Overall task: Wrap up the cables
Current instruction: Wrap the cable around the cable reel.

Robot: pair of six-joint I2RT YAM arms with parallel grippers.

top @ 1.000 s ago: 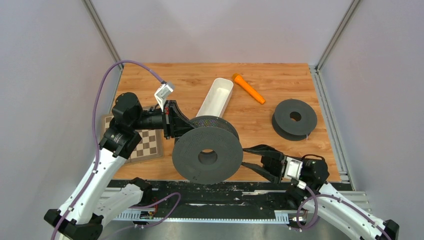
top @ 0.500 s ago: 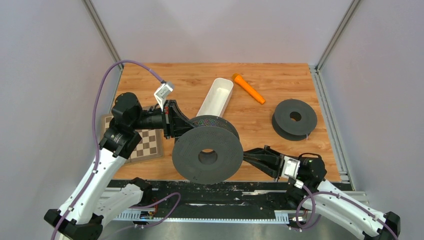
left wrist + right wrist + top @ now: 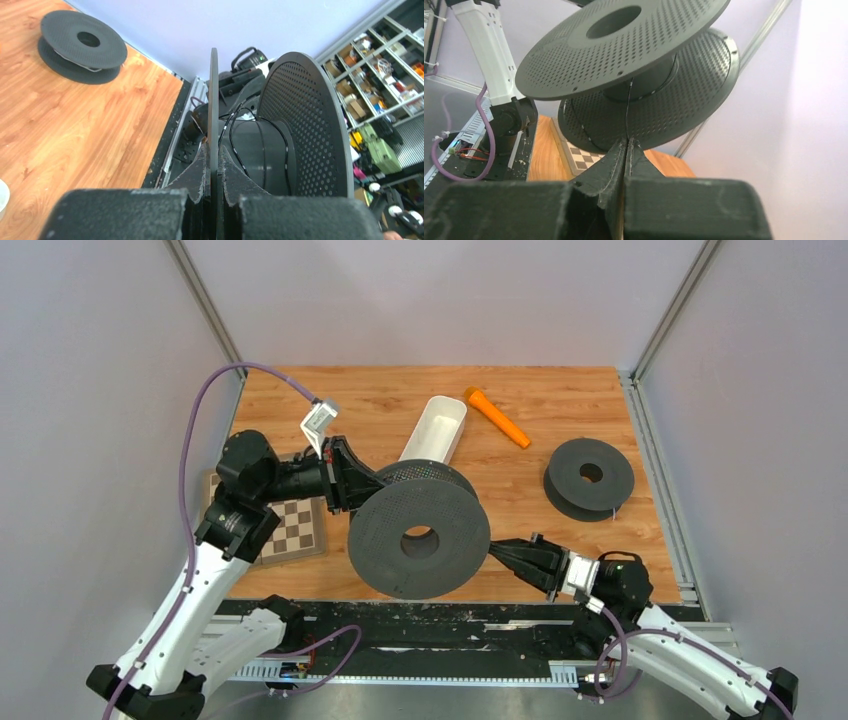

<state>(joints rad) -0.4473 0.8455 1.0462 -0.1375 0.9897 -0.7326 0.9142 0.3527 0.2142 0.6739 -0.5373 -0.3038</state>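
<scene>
- Gripping the rim of the far flange of a large black perforated spool [image 3: 385, 540], the left gripper [image 3: 345, 480] is closed narrow on that thin disc; the left wrist view shows the flange edge running straight up between its two fingers [image 3: 197, 167].
- The spool is held tilted in the air above the front middle of the wooden table [image 3: 520, 490], its near flange and centre hole turned up toward the overhead camera.
- The dark cable [image 3: 628, 110], thread-thin, runs from the spool's hub out between the two flanges and straight down into the right gripper [image 3: 626, 142].
- That gripper's fingers are pressed together with the cable pinched at their tips, just beside the spool's right edge and high over the table's front edge.
- From the left wrist, more of the dark cable shows lying in loose loops across the hub, not tightly wound.
- A smaller black spool [image 3: 570, 485] lies flat on the right part of the table, well apart from both arms.
- A long white tray [image 3: 430, 440] lies behind the large spool, one end hidden by it.
- An orange stick-shaped object [image 3: 497, 417] rests near the tray's far end.
- A small chessboard [image 3: 295, 530] lies at the left, partly under the left arm.
</scene>
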